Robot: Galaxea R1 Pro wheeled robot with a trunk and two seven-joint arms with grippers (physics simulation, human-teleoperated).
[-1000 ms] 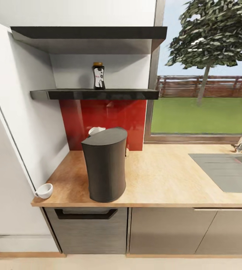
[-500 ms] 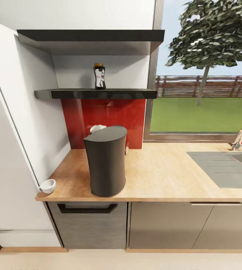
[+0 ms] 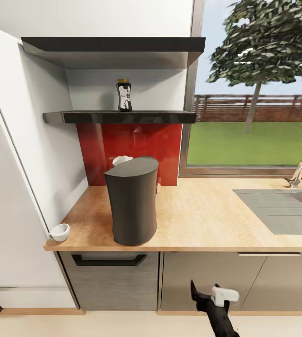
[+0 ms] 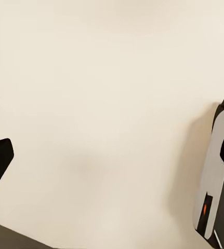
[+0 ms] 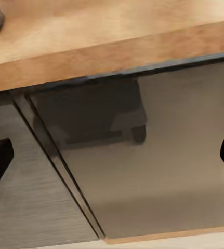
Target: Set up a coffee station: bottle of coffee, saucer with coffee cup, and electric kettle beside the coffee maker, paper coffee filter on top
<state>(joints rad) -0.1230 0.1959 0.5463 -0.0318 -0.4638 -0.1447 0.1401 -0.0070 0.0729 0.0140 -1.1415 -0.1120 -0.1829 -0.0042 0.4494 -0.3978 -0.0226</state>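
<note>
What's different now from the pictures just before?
The right gripper has come up into the head view in front of the cabinet fronts, open and holding nothing. The coffee maker, bottle of coffee on the kitchen shelf and coffee cup stayed put.

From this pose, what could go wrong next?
1. The coffee cup sits at the countertop's left corner edge; a nudge may drop it.
2. The bottle of coffee stands high on the kitchen shelf, above the coffee maker; a fumbled grasp could drop it there.
3. The right pincer is low by the cabinet fronts; raising could clip the edge.
</note>
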